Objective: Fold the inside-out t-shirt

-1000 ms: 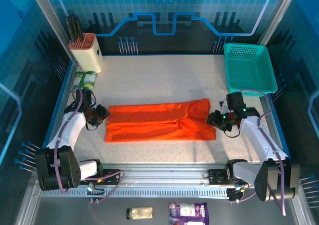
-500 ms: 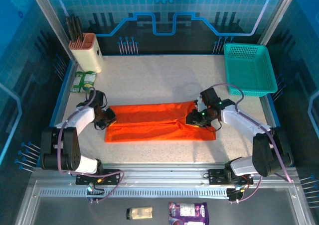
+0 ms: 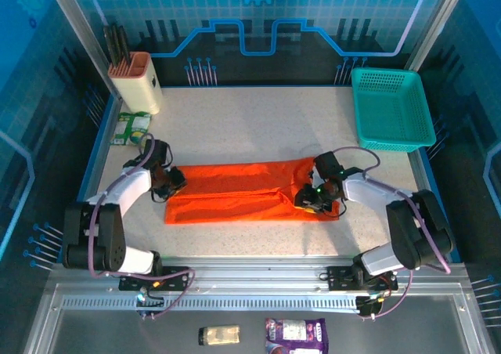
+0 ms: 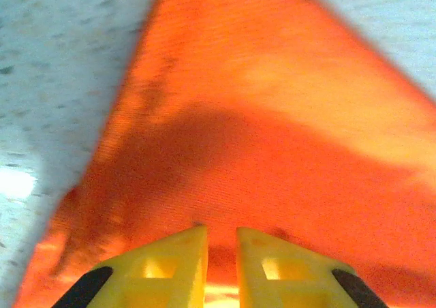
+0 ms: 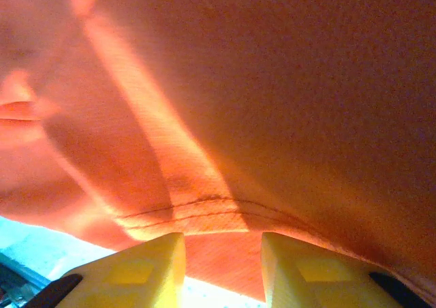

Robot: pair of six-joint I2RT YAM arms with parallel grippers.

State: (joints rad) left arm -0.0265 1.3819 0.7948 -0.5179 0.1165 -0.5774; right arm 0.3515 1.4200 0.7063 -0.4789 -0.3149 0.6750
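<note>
Orange t-shirt (image 3: 243, 193), centre frame: left gripper (image 3: 174, 183) and right gripper (image 3: 305, 200) are part open at its ends; thin cloth may slip, skewing fold.

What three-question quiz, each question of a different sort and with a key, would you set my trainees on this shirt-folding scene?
1. True or false: the orange t-shirt lies folded in a long strip on the table, apart from the teal basket.
2. The right fingers are: A over the teal basket; B at the t-shirt's right end; C off the table.
3. Fill in: the knife block stands at the table's far ____ corner.

Key: 1 true; 2 B; 3 left.
</note>
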